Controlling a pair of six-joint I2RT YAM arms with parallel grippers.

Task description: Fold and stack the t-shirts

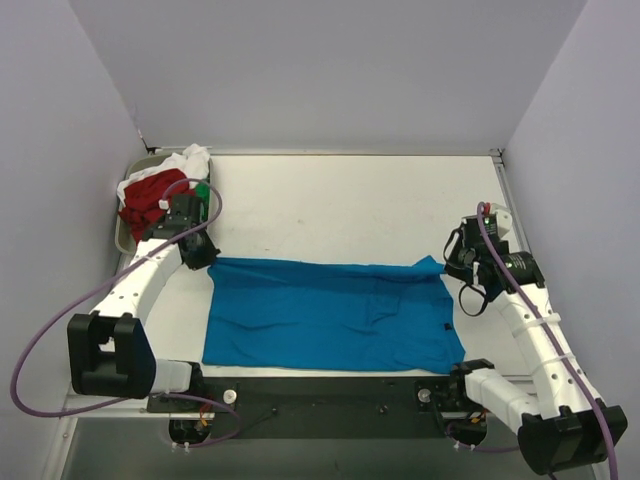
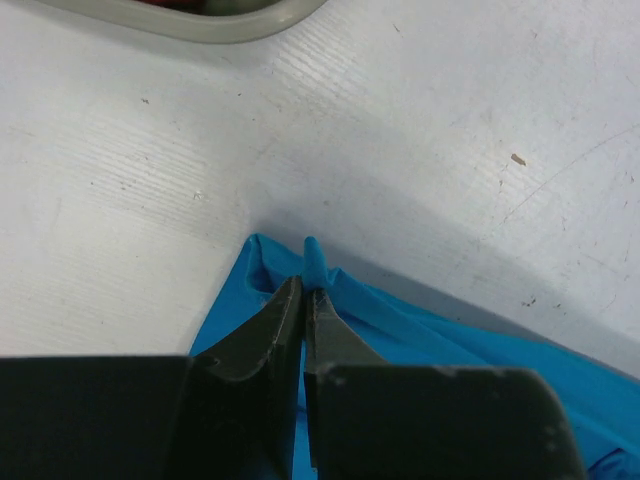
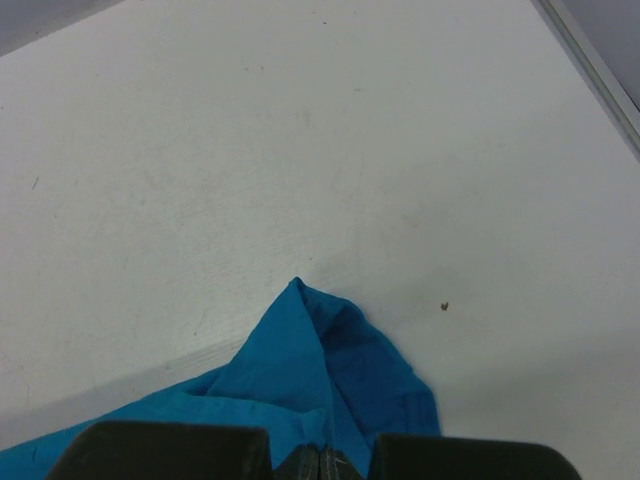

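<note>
The bright blue t-shirt (image 1: 330, 315) lies spread flat across the near middle of the white table, a small black tag near its right edge. My left gripper (image 1: 200, 252) is shut on its far left corner; the cloth (image 2: 318, 262) pokes out between the closed fingers. My right gripper (image 1: 455, 262) is shut on its far right corner, which peaks up in the right wrist view (image 3: 320, 370). Red, white and green shirts (image 1: 160, 190) lie piled in the grey tray (image 1: 122, 238) at the far left.
Grey walls close the table in on the left, back and right. A raised metal rim (image 1: 500, 170) runs along the right edge. The tray's rim (image 2: 220, 25) shows just beyond my left gripper. A black base plate (image 1: 330, 392) lies along the near edge.
</note>
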